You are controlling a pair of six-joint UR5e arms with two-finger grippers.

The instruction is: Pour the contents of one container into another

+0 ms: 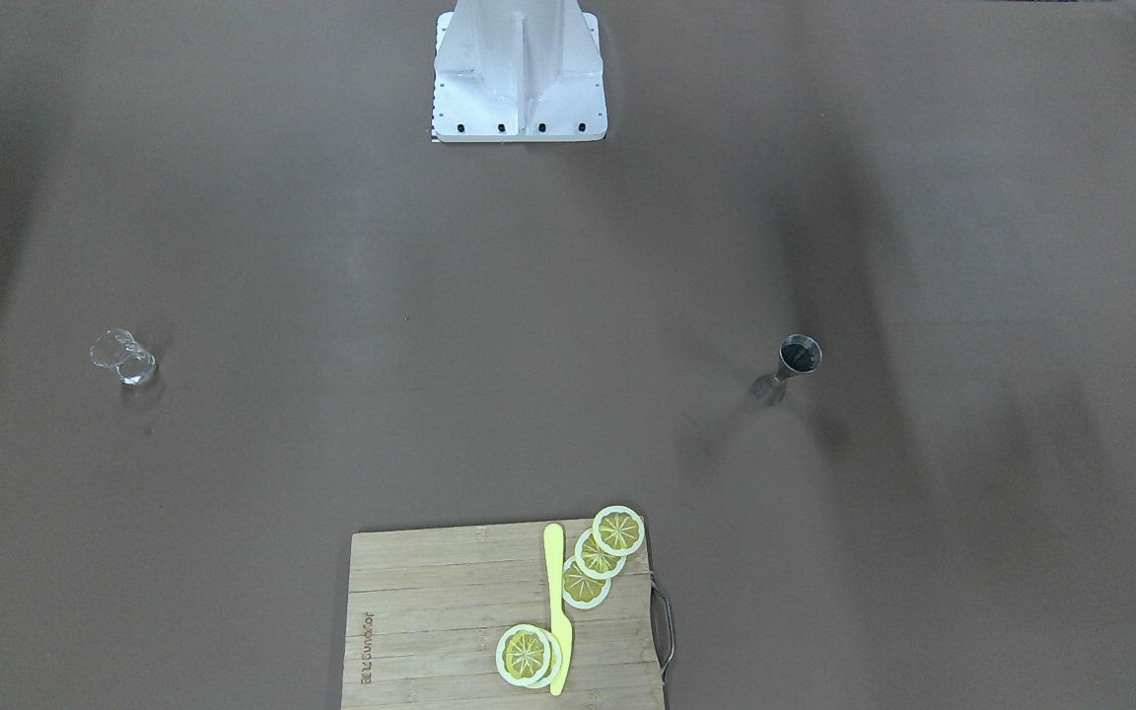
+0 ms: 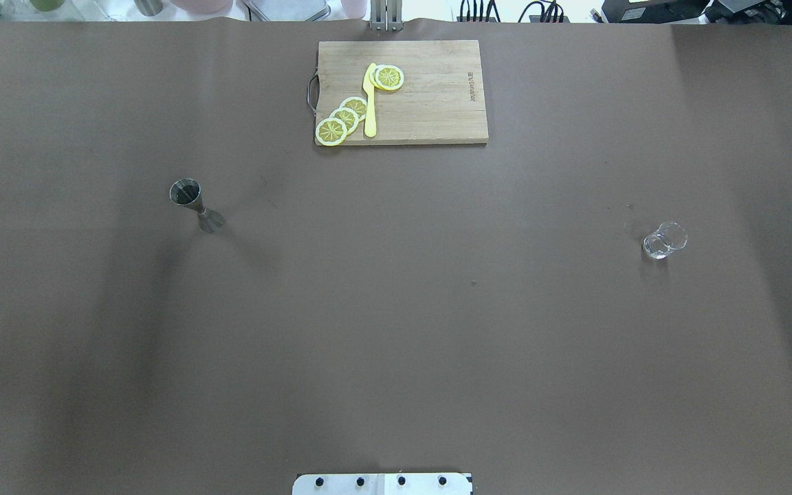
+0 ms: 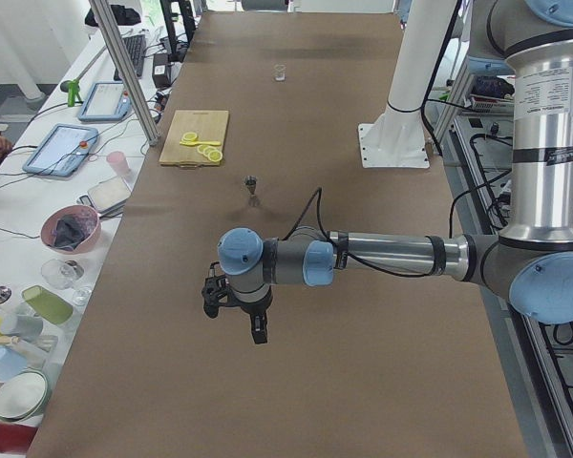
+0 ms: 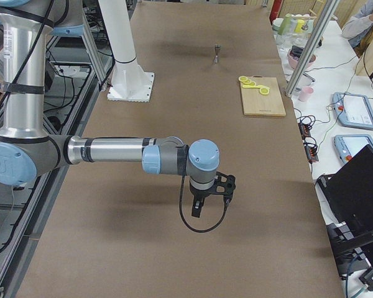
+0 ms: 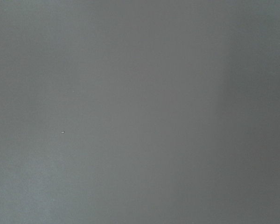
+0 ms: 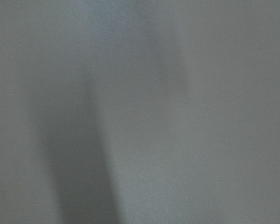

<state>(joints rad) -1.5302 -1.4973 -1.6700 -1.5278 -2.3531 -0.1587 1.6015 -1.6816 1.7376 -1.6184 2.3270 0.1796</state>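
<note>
The left gripper (image 3: 258,329) and right gripper (image 4: 198,208) are hanging over bare table (image 2: 396,344) at opposite ends, and both are standing wide open. The jigger (image 2: 195,204) is standing upright well beyond the left one and the glass (image 2: 664,240) well beyond the right, probably so each arm takes its own. The glass is looking empty, while the jigger's dark cup is giving nothing away.

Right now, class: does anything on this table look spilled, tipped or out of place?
Nothing stands out: the small grey steel jigger and the short clear drinking glass both stand upright, far apart, with no spill visible.
</note>
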